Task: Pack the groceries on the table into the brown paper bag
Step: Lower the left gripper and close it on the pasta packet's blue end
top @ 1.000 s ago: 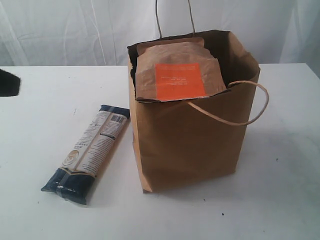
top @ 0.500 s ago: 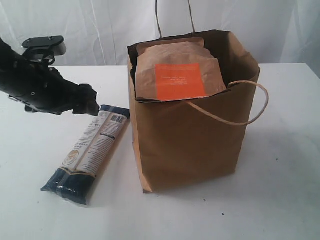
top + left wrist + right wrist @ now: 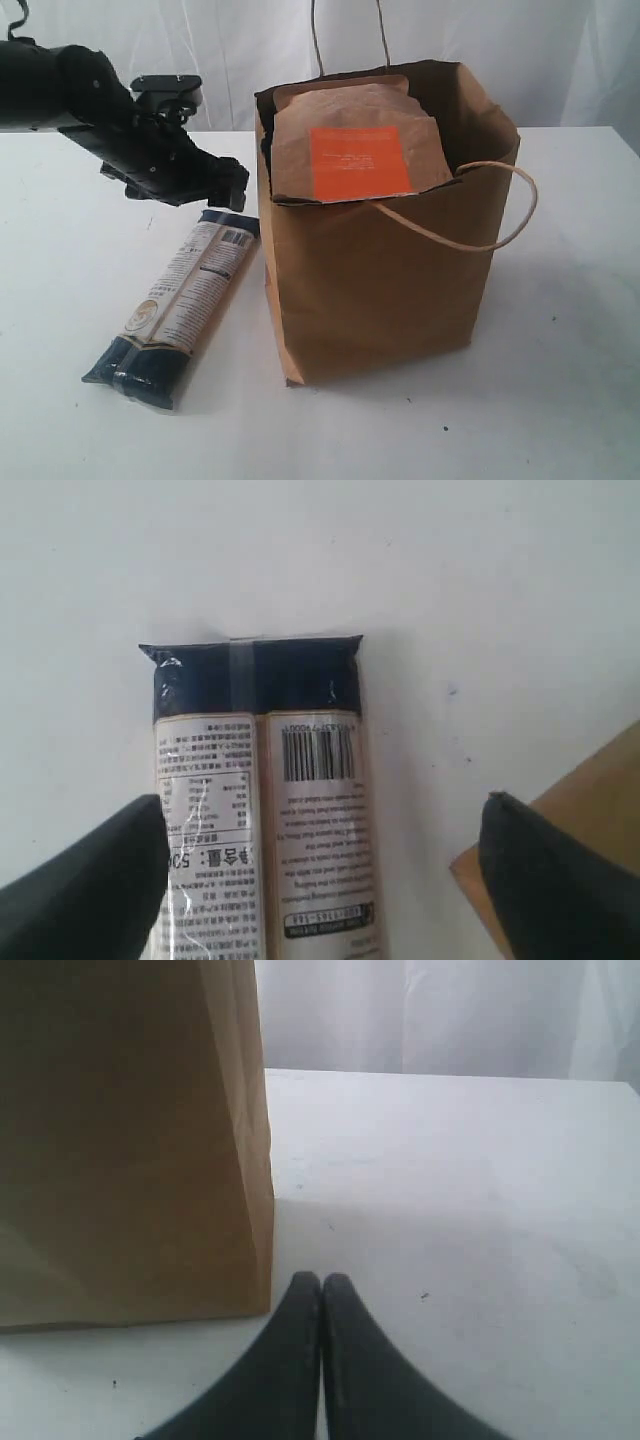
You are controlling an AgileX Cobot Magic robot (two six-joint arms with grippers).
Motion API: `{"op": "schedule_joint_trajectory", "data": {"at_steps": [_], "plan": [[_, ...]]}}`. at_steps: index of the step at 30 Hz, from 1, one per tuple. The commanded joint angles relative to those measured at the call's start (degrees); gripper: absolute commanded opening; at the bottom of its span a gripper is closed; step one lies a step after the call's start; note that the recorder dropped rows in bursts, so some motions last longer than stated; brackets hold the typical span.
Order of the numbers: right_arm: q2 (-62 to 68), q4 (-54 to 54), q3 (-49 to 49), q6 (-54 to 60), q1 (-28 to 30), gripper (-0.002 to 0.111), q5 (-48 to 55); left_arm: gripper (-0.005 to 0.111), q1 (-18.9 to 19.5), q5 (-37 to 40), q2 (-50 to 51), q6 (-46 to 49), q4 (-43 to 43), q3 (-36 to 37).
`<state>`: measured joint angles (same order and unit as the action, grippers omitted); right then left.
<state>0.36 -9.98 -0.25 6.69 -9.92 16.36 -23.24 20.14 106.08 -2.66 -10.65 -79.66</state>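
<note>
Left gripper (image 3: 232, 188), jaws apart, above the barcode end of the pasta packet (image 3: 180, 300), which lies flat on the table (image 3: 560, 400) beside the brown paper bag (image 3: 380, 290). Orange-labelled pouch (image 3: 355, 150) inside the bag. Right gripper (image 3: 321, 1288), jaws together, near the bag's base.

Barcode (image 3: 318, 755) and digits "50" on pasta packet (image 3: 262, 810); pouch (image 3: 350, 110) label print illegible

white table (image 3: 560, 400) bears the upright brown paper bag (image 3: 390, 290) and flat-lying pasta packet (image 3: 180, 300).
</note>
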Motion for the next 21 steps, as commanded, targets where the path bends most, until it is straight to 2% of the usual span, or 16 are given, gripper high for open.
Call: {"op": "schedule_joint_trajectory", "data": {"at_steps": [1,8,21], "plan": [[-0.36,0.34,0.25,-0.04,0.25,0.0,-0.66,0.085,-0.33,-0.21,5.4,0.14,0.92,-2.53],[-0.36,0.34,0.25,-0.04,0.25,0.0,-0.66,0.085,-0.84,-6.68,9.49,2.66,1.1,-3.09],[-0.36,0.34,0.25,-0.04,0.25,0.0,-0.66,0.085,-1.42,-5.59,14.01,2.66,2.88,-7.78]]}}
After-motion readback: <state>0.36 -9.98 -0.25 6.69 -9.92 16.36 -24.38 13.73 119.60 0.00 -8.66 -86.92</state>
